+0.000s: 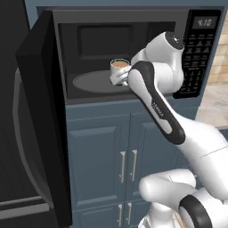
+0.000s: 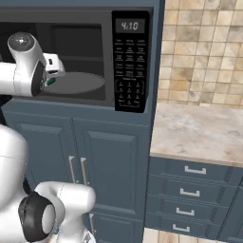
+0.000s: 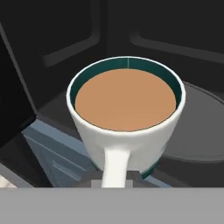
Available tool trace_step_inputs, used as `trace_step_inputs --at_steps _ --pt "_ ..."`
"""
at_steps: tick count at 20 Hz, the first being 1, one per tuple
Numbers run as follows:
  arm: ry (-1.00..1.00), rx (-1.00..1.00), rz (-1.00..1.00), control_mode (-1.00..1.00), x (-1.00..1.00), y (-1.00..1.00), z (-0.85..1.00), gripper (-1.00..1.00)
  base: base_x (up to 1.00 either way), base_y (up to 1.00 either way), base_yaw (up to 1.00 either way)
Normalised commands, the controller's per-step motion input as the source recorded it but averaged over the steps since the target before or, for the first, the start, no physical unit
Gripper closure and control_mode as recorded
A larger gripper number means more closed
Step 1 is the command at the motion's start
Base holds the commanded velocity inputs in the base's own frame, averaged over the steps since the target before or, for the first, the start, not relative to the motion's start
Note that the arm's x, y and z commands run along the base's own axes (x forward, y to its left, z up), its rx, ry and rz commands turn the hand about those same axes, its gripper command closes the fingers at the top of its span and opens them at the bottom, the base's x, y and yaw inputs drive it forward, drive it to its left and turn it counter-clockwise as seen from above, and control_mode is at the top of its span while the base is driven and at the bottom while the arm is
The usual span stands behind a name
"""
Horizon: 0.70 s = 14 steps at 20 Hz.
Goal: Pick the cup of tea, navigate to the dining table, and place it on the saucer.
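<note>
stage: pickup under way | cup of tea [image 3: 126, 118] just over the microwave [image 1: 120, 53] turntable's front edge, handle toward the claw [image 3: 116, 180] | claw clenched on the cup handle, by my reading | left: withdraw, drive to dining table, set on saucer

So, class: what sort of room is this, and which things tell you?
A kitchen, rendered. An open microwave sits over blue cabinets, with a stone counter and tiled wall beside it. The gripper holds the cup by its handle.
</note>
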Motion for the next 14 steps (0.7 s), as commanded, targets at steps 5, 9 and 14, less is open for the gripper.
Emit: trace_step_inputs --at_steps 5,9,14 --pt "0.00 0.00 0.00 -1.00 -1.00 -0.50 0.21 1.00 0.00 0.00 0.00" --pt "0.00 0.00 0.00 -1.00 -0.67 -0.07 0.00 1.00 0.00 0.00 0.00" --pt "0.00 0.00 0.00 -1.00 0.00 0.00 0.00 1.00 0.00 0.00 0.00"
